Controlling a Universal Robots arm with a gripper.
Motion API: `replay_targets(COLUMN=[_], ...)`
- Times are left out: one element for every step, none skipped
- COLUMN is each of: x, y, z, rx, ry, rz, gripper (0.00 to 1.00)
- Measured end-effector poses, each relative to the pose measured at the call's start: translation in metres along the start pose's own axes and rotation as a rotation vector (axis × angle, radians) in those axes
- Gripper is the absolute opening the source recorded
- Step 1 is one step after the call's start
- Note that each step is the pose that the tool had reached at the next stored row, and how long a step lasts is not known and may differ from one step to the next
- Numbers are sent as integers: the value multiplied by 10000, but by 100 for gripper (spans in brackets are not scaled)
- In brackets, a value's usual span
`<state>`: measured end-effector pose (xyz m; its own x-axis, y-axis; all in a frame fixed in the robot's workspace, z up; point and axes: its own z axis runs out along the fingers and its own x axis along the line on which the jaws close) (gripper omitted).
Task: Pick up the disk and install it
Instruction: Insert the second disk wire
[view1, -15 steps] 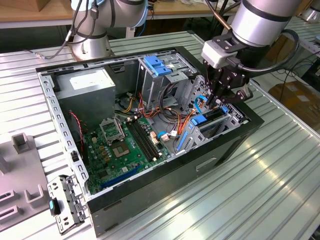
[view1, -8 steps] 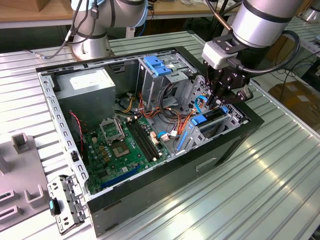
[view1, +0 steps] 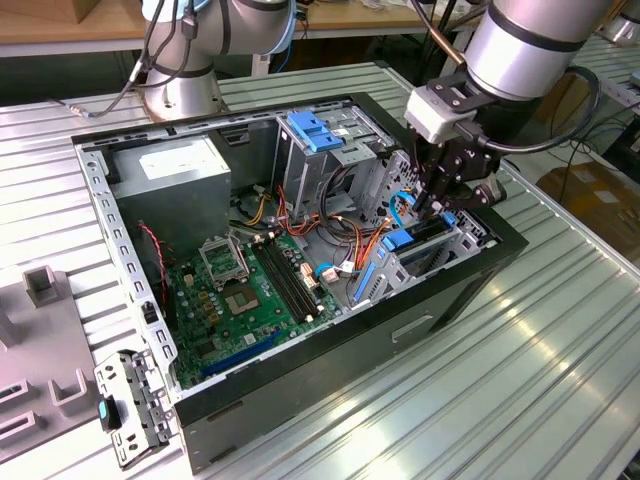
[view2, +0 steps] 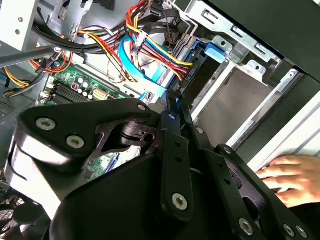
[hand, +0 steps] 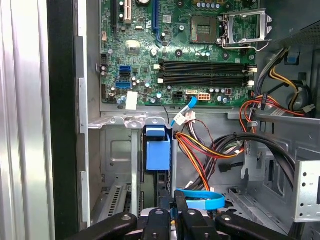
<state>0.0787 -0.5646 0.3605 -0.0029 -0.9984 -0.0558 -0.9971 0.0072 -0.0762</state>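
Exterior view: claw (view1: 432, 203) down inside the open computer case (view1: 480, 262), fingers closed on the disk (view1: 428, 236), which stands edgewise in the drive cage (view1: 455, 245). Pickup done; seating appears partial, not finished.

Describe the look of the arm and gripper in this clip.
The arm has silver-grey tube segments with a dark band; black cables run alongside it. A pale grey block sits at the wrist, above a black gripper built of flat metal linkage bars, whose silver screw heads show in the second wrist view.
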Motion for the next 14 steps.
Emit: replay_targets(x=[6,10,14,18,21,26,30,33,39,43,44,46,46,46], y=[6,7,7,10,12,15,20,29,42,53,63,85,88,92], z=[8,14,19,28,32,38,44,55,65,70,72,74,74,74], rx=[17,25,33,41,47,54,59,72,112,151,178,307,374,462], ry=[-32,-54,-79,-118,-147,-201,-238,-267,-314,-347,-357,-364,-365,-367], rz=[2,3,5,10,15,19,22,23,24,23,22,14,9,2], gripper=[16,16,16,16,16,16,16,16,16,16,16,16,16,16])
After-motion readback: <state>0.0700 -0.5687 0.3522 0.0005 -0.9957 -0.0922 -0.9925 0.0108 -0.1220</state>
